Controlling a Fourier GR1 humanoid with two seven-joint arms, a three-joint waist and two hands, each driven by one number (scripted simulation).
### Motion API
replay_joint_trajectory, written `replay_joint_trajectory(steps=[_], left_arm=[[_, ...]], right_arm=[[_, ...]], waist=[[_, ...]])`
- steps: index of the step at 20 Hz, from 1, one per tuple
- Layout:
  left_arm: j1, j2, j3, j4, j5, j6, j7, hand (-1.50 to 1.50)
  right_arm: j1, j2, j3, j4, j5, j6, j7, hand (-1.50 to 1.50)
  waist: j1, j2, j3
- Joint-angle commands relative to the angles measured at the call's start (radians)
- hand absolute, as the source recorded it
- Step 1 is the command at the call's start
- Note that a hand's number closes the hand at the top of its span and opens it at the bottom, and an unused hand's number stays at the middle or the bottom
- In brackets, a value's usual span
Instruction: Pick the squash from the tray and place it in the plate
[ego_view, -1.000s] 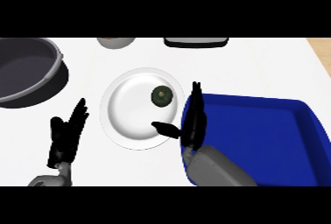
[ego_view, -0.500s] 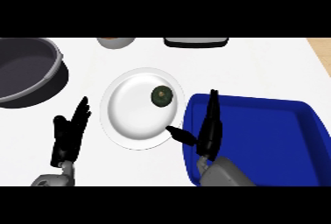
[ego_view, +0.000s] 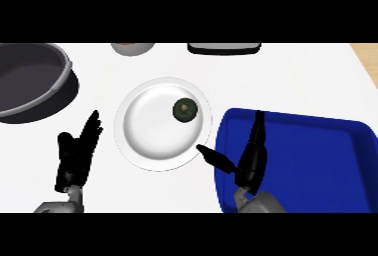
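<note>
Nearest us, our left hand rests on the white bench, fingers straight and slightly apart, holding nothing. Our right hand stands over the blue tray's left part, fingers straight, thumb out toward the plate, holding nothing. Farther on, the squash lies on the plate's right side. Beyond sit a dark pot at left and a small bowl.

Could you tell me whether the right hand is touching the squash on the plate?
Apart. The head view shows bare white plate between the squash and the right hand, which is open over the blue tray.
</note>
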Motion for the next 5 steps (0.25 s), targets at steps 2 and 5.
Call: replay_joint_trajectory(steps=[2, 5], left_arm=[[0.012, 0.004, 0.033, 0.047, 0.027, -0.042, -0.053, 0.00], [0.041, -0.010, 0.017, 0.043, -0.003, -0.030, -0.078, 0.00]], right_arm=[[0.113, -0.011, -0.018, -0.025, -0.015, -0.005, -0.081, -1.50], [0.061, -0.004, -0.095, 0.000, 0.017, 0.052, -0.051, -1.50]], waist=[[-0.001, 0.003, 0.001], [0.001, 0.003, 0.001]])
